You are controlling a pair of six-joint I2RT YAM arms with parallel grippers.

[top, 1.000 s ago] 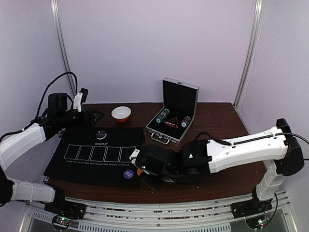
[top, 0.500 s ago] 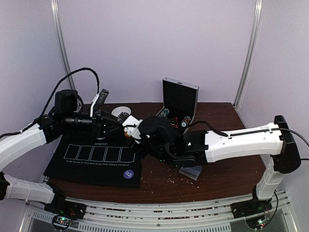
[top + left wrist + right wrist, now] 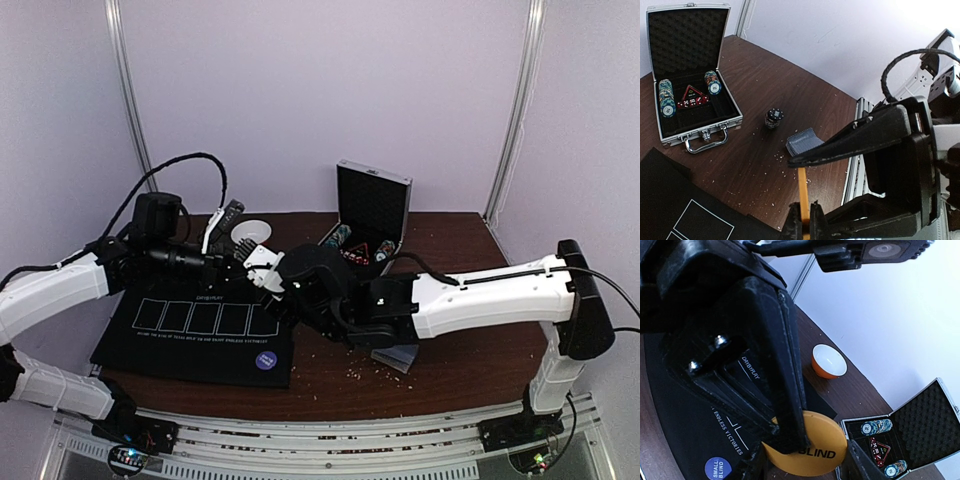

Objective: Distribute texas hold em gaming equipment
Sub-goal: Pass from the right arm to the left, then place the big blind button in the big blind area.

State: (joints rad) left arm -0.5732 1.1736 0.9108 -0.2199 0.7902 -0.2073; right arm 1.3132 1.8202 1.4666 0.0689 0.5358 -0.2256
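Over the right-hand end of the black felt playing mat (image 3: 150, 340), the flat round orange disc marked "BLIND" (image 3: 820, 440) hangs clear of the brown wooden table (image 3: 470, 250), gripped by both arms. Left gripper (image 3: 804, 227): jaws narrow, pinching the disc's two faces, with the disc edge-on between them. Right gripper (image 3: 807, 465): fingers clamp the disc across its rim. The grey-blue-backed card deck (image 3: 802, 141) and the short dark striped chip stack (image 3: 773, 118) rest on the table beyond, well apart from both grippers.
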